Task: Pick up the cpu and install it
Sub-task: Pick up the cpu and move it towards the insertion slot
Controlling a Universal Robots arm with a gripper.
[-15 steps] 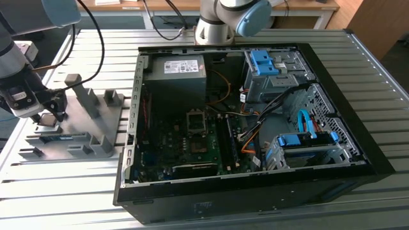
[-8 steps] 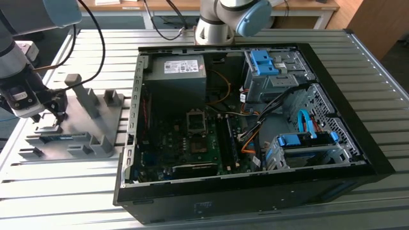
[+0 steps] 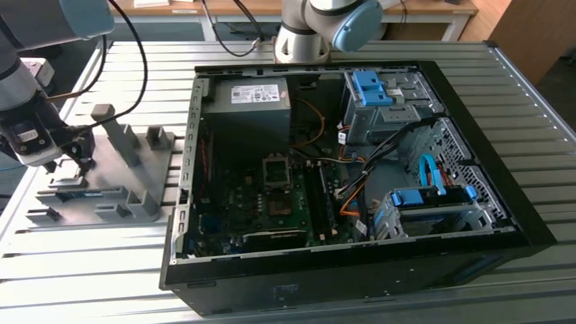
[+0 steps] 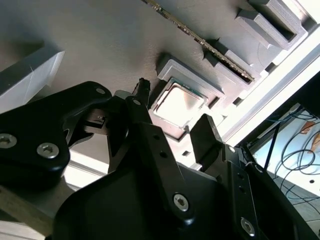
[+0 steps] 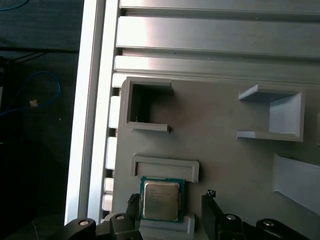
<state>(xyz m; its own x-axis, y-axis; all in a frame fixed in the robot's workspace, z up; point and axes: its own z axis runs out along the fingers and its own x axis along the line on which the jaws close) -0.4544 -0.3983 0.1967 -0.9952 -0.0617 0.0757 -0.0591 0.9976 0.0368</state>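
The gripper hung part open astride the cpu, gripping nothing; it lay flat in its grey fixture nest (well apart from the motherboard socket). Not lifted yet, not installed.

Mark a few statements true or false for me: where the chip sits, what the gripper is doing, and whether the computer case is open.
1. The chip lies in its recess on the grey tray. True.
2. The gripper holds the chip in the air. False: the chip lies on the tray.
3. The gripper is open, with one finger on each side of the chip. True.
4. The computer case is closed. False: it lies open, with the circuit board showing.
5. The gripper hangs over the case. False: it is over the tray, to the exterior view's left of the case.
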